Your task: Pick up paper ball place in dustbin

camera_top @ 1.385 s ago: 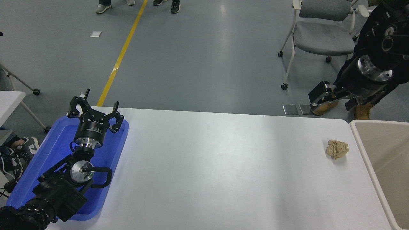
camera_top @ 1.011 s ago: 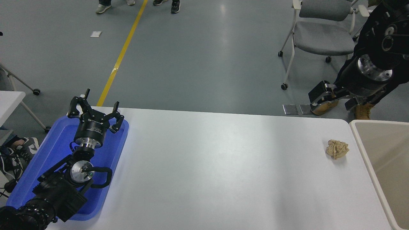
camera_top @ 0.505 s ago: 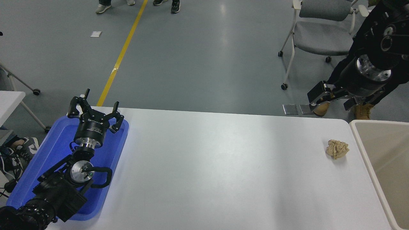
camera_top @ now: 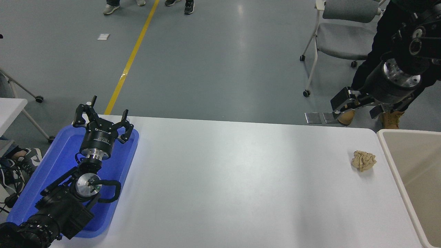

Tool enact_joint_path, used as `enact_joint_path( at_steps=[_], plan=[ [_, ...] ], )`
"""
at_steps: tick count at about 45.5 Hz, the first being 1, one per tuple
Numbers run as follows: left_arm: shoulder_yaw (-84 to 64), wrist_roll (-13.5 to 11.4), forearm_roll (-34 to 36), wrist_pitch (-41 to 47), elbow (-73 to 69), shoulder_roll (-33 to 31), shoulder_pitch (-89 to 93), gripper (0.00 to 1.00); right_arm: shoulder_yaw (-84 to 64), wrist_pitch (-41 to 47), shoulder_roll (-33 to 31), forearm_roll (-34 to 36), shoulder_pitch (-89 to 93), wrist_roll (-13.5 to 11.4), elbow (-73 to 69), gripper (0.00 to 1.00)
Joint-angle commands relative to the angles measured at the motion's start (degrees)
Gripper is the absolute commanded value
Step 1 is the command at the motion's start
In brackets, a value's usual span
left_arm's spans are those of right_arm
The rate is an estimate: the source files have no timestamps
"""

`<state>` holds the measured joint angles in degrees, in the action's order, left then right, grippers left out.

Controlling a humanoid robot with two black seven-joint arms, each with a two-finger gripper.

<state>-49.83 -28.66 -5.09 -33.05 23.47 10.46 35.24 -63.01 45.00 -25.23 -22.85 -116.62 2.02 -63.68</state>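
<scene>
The tan crumpled paper ball (camera_top: 363,160) lies on the white table (camera_top: 241,179) near its right end, a short way left of the dustbin. The beige dustbin (camera_top: 390,154) stands off the table's right edge, with only its left wall and part of its inside in view. My right gripper (camera_top: 358,106) hangs open in the air beyond the table's far edge, above and behind the ball and well apart from it. My left gripper (camera_top: 102,120) is parked open over the blue tray at the lower left.
A shallow blue tray (camera_top: 51,162) sits at the table's left end under the left arm. A person in dark trousers and tan boots (camera_top: 391,119) stands behind the right arm, beside a grey wheeled chair (camera_top: 344,38). More feet show at the top.
My right gripper has stayed almost still. The person behind it has shifted a leg. The ball and the left arm have not moved.
</scene>
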Motion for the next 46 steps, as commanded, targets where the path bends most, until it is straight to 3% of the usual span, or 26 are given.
enact_joint_path(
  at_steps=[1, 31, 46],
  plan=[
    [0.0, 0.0, 0.0, 0.0, 0.0, 0.0, 0.0, 1.00, 0.1, 0.0, 0.5, 0.0, 0.5, 0.0, 0.2, 1.00],
    [0.0, 0.0, 0.0, 0.0, 0.0, 0.0, 0.0, 1.00, 0.2, 0.0, 0.7, 0.1, 1.4, 0.1, 1.6, 1.00],
    [0.0, 0.0, 0.1, -0.1, 0.0, 0.0, 0.0, 1.00, -0.1, 0.0, 0.0, 6.2, 2.2, 0.1, 6.8, 1.00]
  ],
)
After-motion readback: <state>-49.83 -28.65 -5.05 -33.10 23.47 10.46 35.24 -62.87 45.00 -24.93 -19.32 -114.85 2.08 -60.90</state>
